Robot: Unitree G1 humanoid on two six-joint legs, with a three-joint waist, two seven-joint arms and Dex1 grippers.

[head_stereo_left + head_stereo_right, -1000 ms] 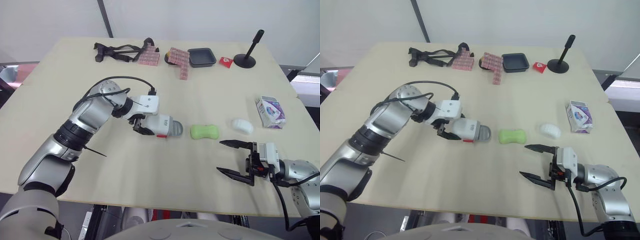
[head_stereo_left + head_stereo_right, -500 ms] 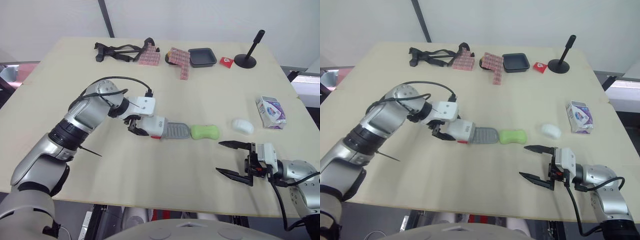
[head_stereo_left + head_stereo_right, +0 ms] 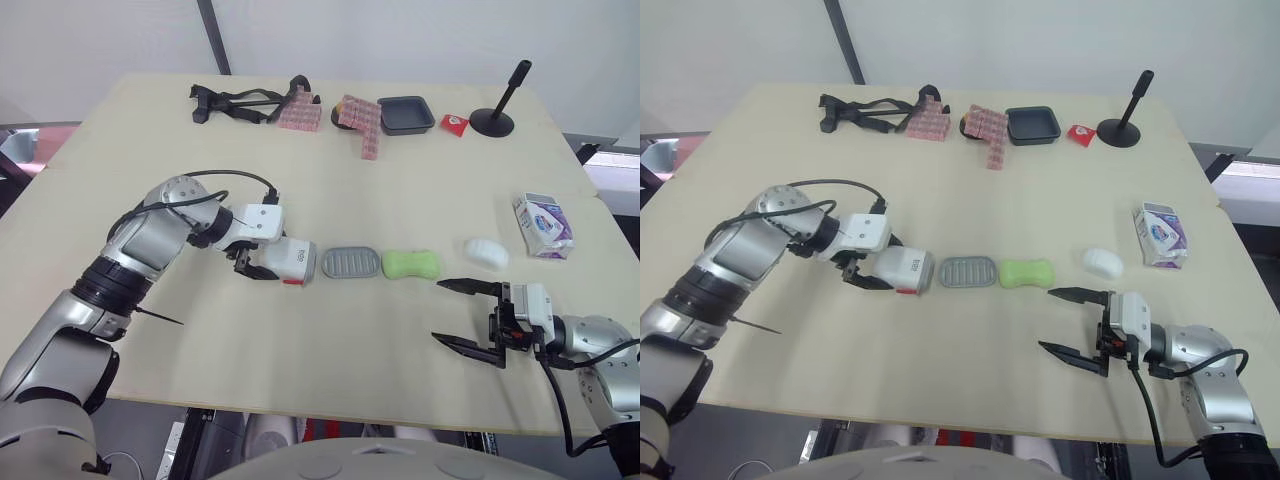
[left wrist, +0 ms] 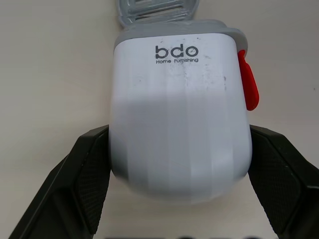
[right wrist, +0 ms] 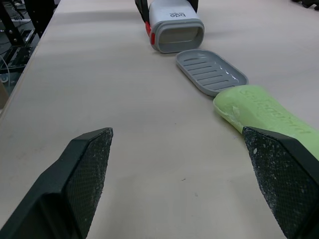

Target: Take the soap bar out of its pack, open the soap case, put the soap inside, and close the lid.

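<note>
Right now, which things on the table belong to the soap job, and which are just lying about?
Job: soap case, grey inner tray, green soap bar, soap pack; white oval piece, possibly.
Lying about: black strap, pink blocks, dark tray, red packet, black stand.

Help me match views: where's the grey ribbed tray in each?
Left eye: tray between white case and green soap.
Right eye: tray, same place.
Left wrist: tray past the white case.
Right wrist: tray between white case and green soap.
Shared landmark: white case.
</note>
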